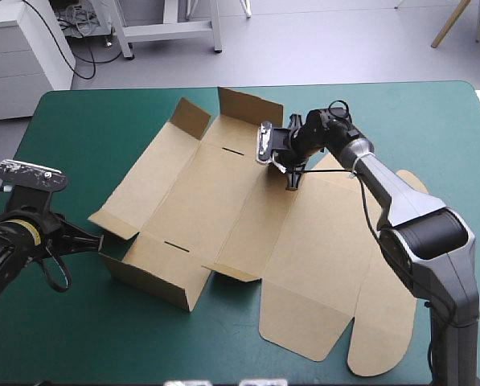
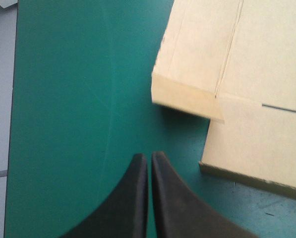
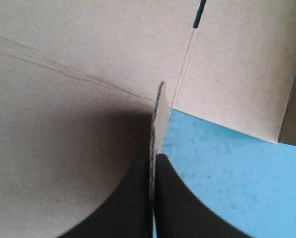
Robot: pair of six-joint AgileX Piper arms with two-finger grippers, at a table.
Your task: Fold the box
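Note:
The brown box (image 1: 215, 201) lies mid-table as a cut sheet, with short walls raised at its far end and a wall (image 1: 155, 277) standing along its near left side. Its lid panels (image 1: 328, 265) lie flat toward the near right. My right gripper (image 1: 292, 180) points down at the sheet's far edge, and in the right wrist view it (image 3: 152, 157) is shut on a thin upright edge of board (image 3: 158, 116). My left gripper (image 1: 97, 240) hovers high by the box's left corner. Seen from the left wrist, it (image 2: 149, 157) is shut and holds nothing, with the box's corner flap (image 2: 187, 94) just ahead.
The teal-green cover (image 1: 87, 137) stretches left of the box out to the table's left edge. A wide strip of cover (image 1: 432, 129) lies beyond the right arm at the far right. Rounded lid tabs (image 1: 380, 346) reach close to the near edge.

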